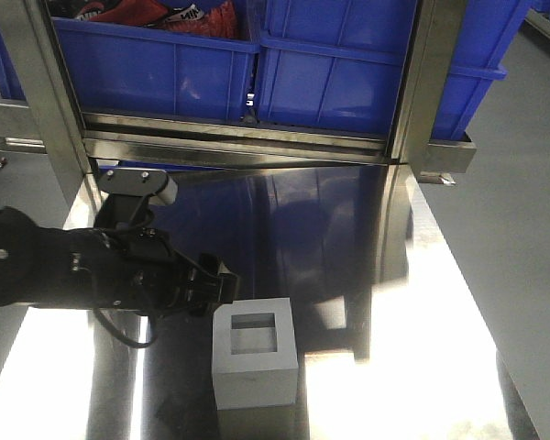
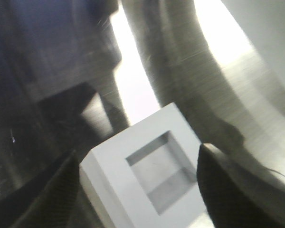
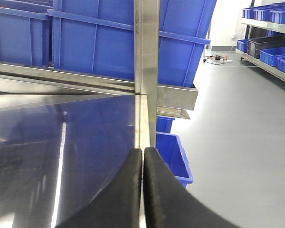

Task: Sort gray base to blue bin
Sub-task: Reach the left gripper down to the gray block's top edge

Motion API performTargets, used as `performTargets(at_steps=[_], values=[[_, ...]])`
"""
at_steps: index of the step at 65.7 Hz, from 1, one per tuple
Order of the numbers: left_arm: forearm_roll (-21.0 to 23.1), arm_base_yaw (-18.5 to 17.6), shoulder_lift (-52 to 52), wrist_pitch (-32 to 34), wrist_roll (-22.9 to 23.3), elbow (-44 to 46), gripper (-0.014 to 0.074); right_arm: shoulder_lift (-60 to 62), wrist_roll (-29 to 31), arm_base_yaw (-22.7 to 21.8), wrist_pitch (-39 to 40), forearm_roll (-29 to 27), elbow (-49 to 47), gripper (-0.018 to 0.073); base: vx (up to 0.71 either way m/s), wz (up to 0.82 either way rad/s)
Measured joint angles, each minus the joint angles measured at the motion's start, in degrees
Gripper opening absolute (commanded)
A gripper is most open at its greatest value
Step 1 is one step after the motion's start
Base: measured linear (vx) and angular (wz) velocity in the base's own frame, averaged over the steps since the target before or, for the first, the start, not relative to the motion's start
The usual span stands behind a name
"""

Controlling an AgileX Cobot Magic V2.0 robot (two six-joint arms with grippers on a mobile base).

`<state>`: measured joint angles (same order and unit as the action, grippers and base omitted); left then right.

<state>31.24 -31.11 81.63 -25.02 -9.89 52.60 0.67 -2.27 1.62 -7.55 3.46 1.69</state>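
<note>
Gray base (image 1: 255, 359), recess up, left pincer (image 2: 138, 154) spread, tips cropped

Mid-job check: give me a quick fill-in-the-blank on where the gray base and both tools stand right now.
The gray base sits on the steel table with its square recess facing ___. The left tool is ___, both fingers still short of the base. The right tool is ___, with nothing between its fingers. The bins on the rack behind the table are ___.
Missing words: up; open; shut; blue.
</note>
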Motion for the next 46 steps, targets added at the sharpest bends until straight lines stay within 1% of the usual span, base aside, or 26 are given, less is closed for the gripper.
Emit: performTargets(at_steps=[7, 11, 16, 21, 28, 46], values=[[-5.3, -0.9, 2.2, 0.0, 6.2, 0.9, 0.0503, 0.0, 0.0, 0.0, 0.0, 0.0, 0.0, -0.0009, 0.0, 0.0], [-7.5, -1.5, 3.3, 0.0, 8.9, 1.3, 0.0503, 0.0, 0.0, 0.0, 0.0, 0.0, 0.0, -0.0009, 0.0, 0.0], [-9.7, -2.1, 4.5, 0.0, 12.1, 1.6, 0.0503, 0.0, 0.0, 0.0, 0.0, 0.0, 0.0, -0.0009, 0.0, 0.0], [-10.8, -2.5, 5.7, 0.0, 14.7, 1.8, 0.0503, 0.0, 0.0, 0.0, 0.0, 0.0, 0.0, -0.0009, 0.0, 0.0], [-11.4, -2.7, 7.2, 0.0, 16.6, 1.8, 0.0503, 0.0, 0.0, 0.0, 0.0, 0.0, 0.0, -0.0009, 0.0, 0.0], [-11.6, -2.8, 10.0, -0.1, 18.4, 1.8, 0.0503, 0.0, 0.0, 0.0, 0.0, 0.0, 0.0, -0.0009, 0.0, 0.0]])
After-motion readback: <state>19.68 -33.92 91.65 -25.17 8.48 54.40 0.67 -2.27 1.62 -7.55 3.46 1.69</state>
